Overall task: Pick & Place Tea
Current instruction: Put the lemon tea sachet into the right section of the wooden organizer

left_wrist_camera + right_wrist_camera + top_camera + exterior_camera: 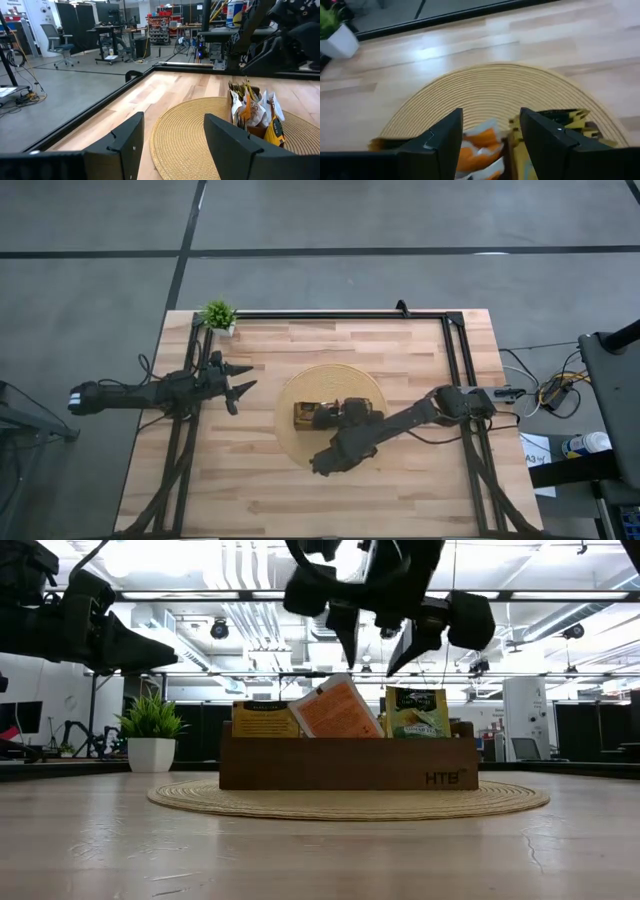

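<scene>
Paper sachets (338,710) upright in a wooden tray (348,763) on a round woven mat (348,800).
Right gripper (490,135) hangs above them, fingers apart, empty; left gripper (172,142) open aside; sachet lettering unreadable.

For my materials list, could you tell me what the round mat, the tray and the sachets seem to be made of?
Mat: probably woven straw or rope, matte; concentric coiled ridges show.
Tray: likely wood, dark brown with a smooth front and a stamped mark.
Sachets: apparently printed paper, thin, flat, one leaning.
</scene>
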Controlling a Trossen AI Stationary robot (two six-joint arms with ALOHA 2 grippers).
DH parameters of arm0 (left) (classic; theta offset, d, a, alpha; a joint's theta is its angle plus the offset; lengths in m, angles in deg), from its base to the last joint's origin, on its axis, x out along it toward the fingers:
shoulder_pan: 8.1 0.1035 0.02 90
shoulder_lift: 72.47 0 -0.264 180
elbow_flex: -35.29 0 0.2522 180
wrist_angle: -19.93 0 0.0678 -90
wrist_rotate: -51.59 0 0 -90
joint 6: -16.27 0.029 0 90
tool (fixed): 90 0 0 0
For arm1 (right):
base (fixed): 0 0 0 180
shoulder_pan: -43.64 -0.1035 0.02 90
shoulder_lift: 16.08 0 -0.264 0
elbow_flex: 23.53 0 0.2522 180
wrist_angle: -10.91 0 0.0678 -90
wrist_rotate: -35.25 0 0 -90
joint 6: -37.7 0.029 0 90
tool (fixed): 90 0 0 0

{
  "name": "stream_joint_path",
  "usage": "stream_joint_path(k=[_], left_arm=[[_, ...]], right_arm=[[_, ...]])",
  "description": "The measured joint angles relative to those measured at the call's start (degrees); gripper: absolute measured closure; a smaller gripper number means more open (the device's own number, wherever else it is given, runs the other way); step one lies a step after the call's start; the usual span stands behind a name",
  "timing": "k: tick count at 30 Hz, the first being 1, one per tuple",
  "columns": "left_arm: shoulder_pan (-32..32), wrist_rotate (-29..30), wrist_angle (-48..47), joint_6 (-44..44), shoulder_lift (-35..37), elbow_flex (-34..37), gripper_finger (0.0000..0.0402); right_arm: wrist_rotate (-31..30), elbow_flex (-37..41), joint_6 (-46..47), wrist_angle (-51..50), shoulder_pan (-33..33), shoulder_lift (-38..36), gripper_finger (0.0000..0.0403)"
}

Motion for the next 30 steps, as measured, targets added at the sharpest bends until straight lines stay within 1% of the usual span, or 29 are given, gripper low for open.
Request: stream_joint_path(k=[5, 7, 9, 10, 12, 19, 25, 30], left_arm=[[0.0, 0.0, 0.0, 0.0, 0.0, 0.0, 0.0199], [0.0, 0.0, 0.0, 0.0, 0.0, 0.0, 0.0199], [0.0, 0.0, 0.0, 0.0, 0.0, 0.0, 0.0199], [0.0, 0.0, 0.0, 0.0, 0.0, 0.0, 0.0199], [0.0, 0.0, 0.0, 0.0, 0.0, 0.0, 0.0199], [0.0, 0.0, 0.0, 0.0, 0.0, 0.0, 0.0199], [0.0, 0.0, 0.0, 0.0, 0.0, 0.0, 0.0199], [0.0, 0.0, 0.0, 0.0, 0.0, 0.0, 0.0199]], right_arm=[[0.5, 2.0, 3.6, -0.2, 0.0, 0.0, 0.0213], [3.9, 2.9, 5.6, 0.0, -0.1, 0.0, 0.0217], [9.8, 3.6, 6.2, 0.8, 0.1, 0.2, 0.0221], [11.7, 3.9, 5.8, 1.3, 0.2, 0.3, 0.0222], [12.7, 4.3, 4.7, 2.7, 0.2, 0.3, 0.0226], [8.2, 3.9, 3.7, 3.2, -0.3, 0.0, 0.023], [2.1, 2.4, 2.2, 3.2, -0.9, -1.1, 0.023], [2.0, -0.4, 0.5, 3.2, -2.0, -1.2, 0.023]])
